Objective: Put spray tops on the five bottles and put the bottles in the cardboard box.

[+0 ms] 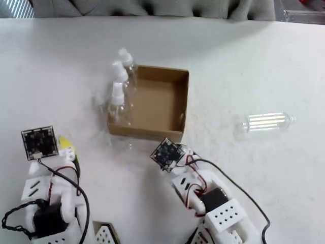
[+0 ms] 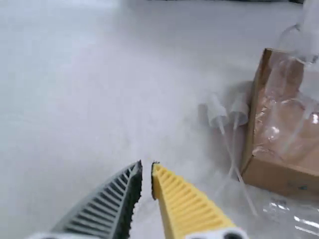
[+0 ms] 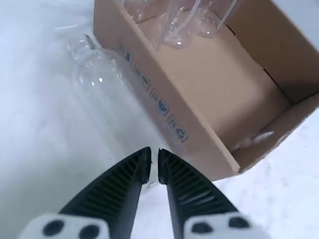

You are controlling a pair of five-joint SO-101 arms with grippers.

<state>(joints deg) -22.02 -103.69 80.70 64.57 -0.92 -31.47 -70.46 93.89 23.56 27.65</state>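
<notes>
The cardboard box point(image 1: 147, 132) stands open at mid table. Three clear bottles with white spray tops point(image 1: 120, 84) stand upright along its left inner wall point(image 3: 179, 22). A capless clear bottle point(image 3: 102, 87) lies on the table against the box's near outer wall point(image 1: 127, 144). Another capless bottle point(image 1: 266, 122) lies far off to the right. Two loose spray tops point(image 2: 227, 114) lie on the table beside the box's left wall point(image 2: 264, 149). My left gripper point(image 2: 147, 174) hangs shut and empty, near left of the box point(image 1: 67, 147). My right gripper point(image 3: 153, 158) is shut and empty just above the near bottle's base.
The white table point(image 1: 244, 61) stretches wide on every side of the box. A grey padded edge point(image 1: 152, 7) runs along the back. A clear container point(image 1: 299, 15) sits at the far right corner.
</notes>
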